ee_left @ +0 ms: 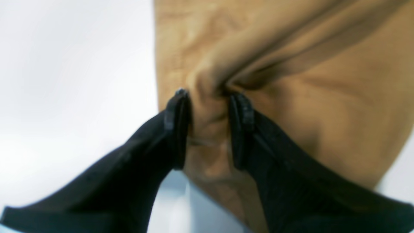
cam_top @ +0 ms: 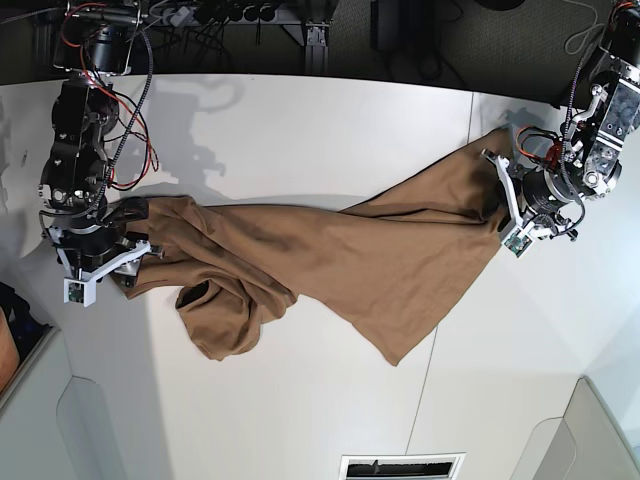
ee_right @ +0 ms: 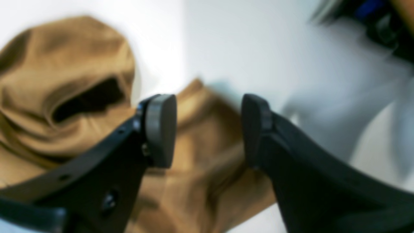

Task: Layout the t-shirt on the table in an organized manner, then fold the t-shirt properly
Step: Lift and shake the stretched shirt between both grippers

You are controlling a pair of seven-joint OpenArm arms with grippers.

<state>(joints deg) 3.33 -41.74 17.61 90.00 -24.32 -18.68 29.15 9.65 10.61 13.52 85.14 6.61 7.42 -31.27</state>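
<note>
The white table fills the base view, with a thin dark seam running across its lower right. The tan shirt lies stretched across its middle from one arm to the other, bunched and wrinkled, with a loose fold hanging toward the near edge and a rumpled lump near the right arm's end. The left gripper sits at the shirt's far end, on the right of the base view; its jaws are clamped on a gathered ridge of cloth, which bulges between the two pads. The right gripper is at the other end; its jaws stand apart, with blurred cloth seen behind and between them, and whether they touch it I cannot tell.
</note>
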